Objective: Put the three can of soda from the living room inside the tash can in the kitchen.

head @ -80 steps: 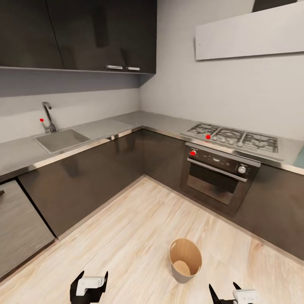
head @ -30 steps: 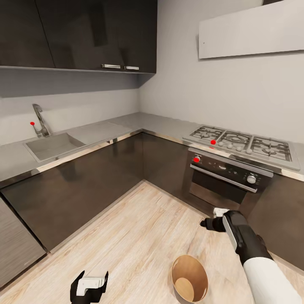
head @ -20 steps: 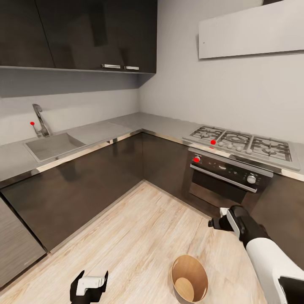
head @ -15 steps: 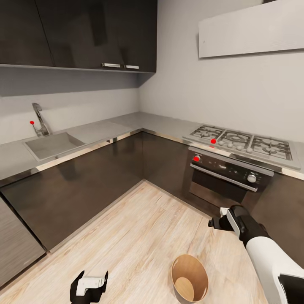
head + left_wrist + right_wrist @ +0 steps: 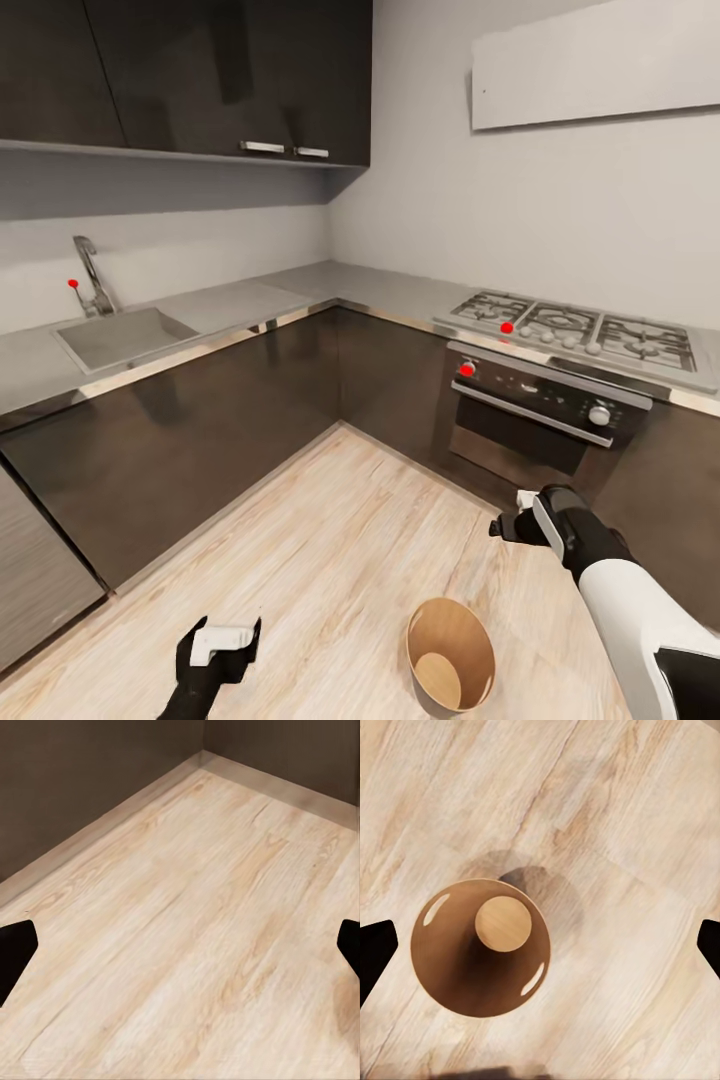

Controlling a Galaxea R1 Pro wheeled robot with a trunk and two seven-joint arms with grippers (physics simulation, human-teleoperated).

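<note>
Coppery-brown inside, trash can (image 5: pixel 480 949) stands upright, unfilled

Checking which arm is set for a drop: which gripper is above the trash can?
The right gripper: its wrist camera looks straight down into the trash can. The left gripper faces bare floor.

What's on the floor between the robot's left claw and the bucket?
Nothing: in the head view, bare wood floor runs from the left claw to the bucket.

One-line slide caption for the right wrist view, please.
Open right gripper looks straight down into the empty trash can on the wood floor.
</note>
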